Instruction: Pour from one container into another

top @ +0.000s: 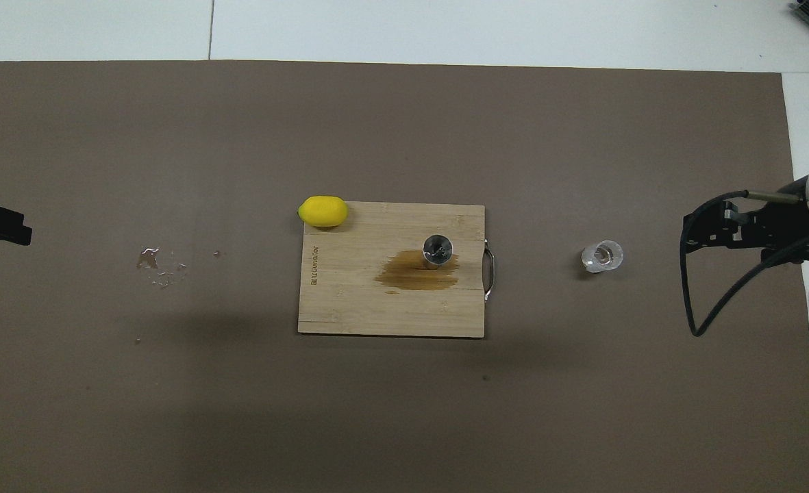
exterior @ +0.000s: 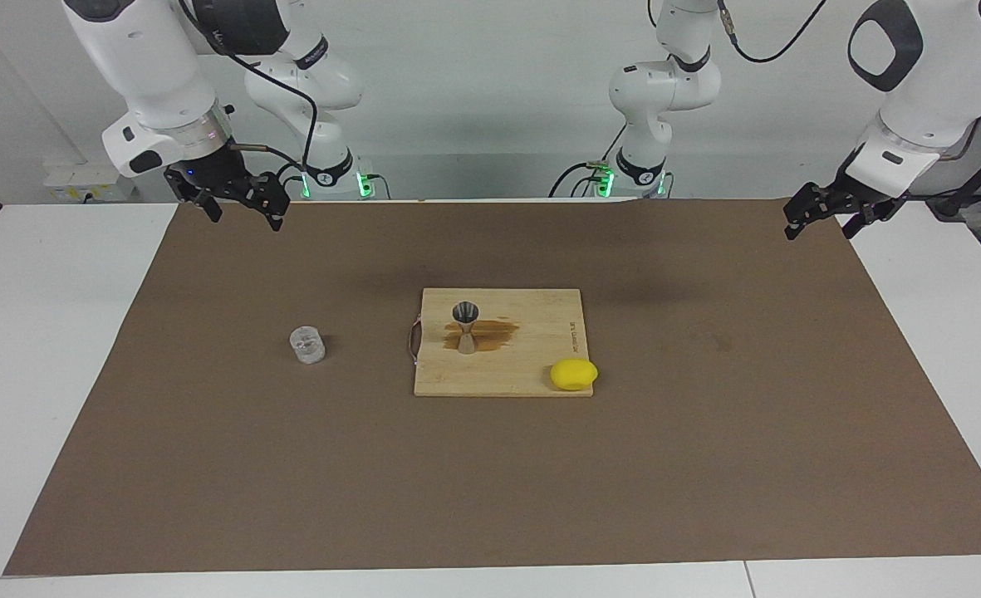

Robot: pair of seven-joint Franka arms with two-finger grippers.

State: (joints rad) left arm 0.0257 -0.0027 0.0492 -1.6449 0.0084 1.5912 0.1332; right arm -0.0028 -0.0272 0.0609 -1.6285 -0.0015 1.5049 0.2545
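1. Glass cup [exterior: 307, 345] risks start at the jaws: the right gripper [exterior: 237, 201] hangs with its jaws wide and empty near the middle of the mat's [exterior: 706, 465] short edge at its own end, well apart from the cup.
2. The left gripper [exterior: 818, 218] is likewise spread wide with nothing in it, waiting near the middle of the mat's short edge at the left arm's end.
3. The cup stands upright on the mat, between the right arm's end and the cutting board [exterior: 540, 382]; its thick ribbed glass could slip or tip if pinched off-centre.
4. The jigger [exterior: 466, 327] stands upright on the board, on a brown wet stain [exterior: 494, 332]. Its mouth is narrow and its waist thin, so a fast tilt would likely spill more, and a nudge could topple it.
5. A lemon [exterior: 574, 374] rests at the board's corner, away from the robots, probably clear of the pour.
6. Small droplets [top: 161, 263] on the mat toward the left arm's end suggest splashing is easy here.
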